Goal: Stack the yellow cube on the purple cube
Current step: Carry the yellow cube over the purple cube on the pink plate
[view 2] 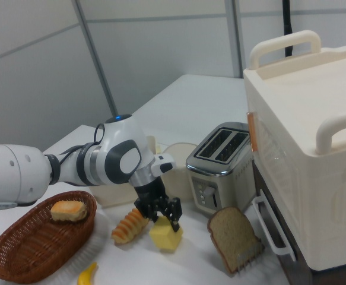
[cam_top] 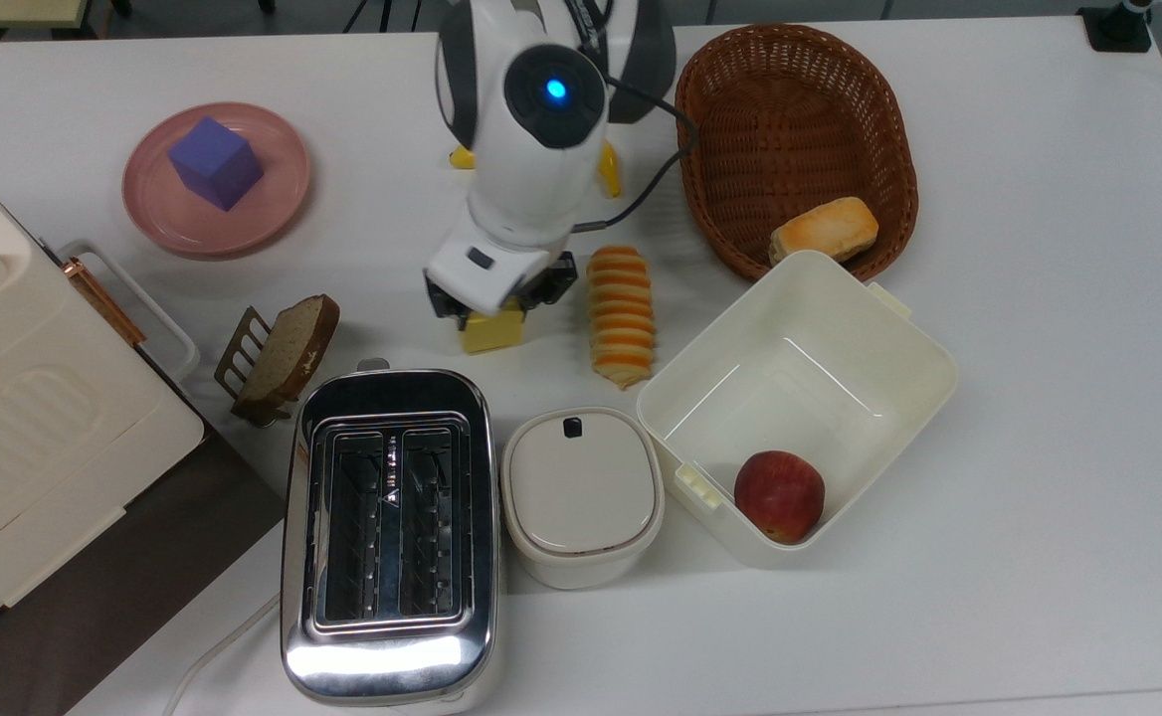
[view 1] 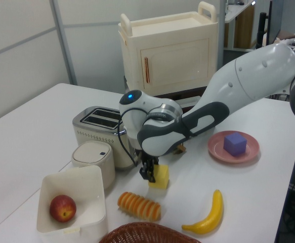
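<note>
The yellow cube [cam_top: 492, 334] sits on the white table just above the toaster in the top view; it also shows in the left view [view 1: 162, 177] and the right view [view 2: 167, 237]. My gripper [cam_top: 497, 303] hangs directly over it, closed on it, with the fingers [view 2: 175, 220] against the block and reaching down around its top edges. My gripper [view 1: 148, 174] hides part of the cube's top. The purple cube [cam_top: 215, 162] rests on a pink plate [cam_top: 169, 216] at the top view's far left, well apart from my gripper, and appears in the left view [view 1: 235, 144] too.
A striped pastry [cam_top: 621, 314] lies right beside the yellow cube. A toaster [cam_top: 389, 532] and a lidded pot [cam_top: 582, 494] stand below it. A bread slice in a rack [cam_top: 283, 350], a banana [view 1: 210, 214], a brown basket [cam_top: 730, 119], a white box [cam_top: 889, 338] holding an apple, and a cream cabinet [cam_top: 34, 438] surround the area.
</note>
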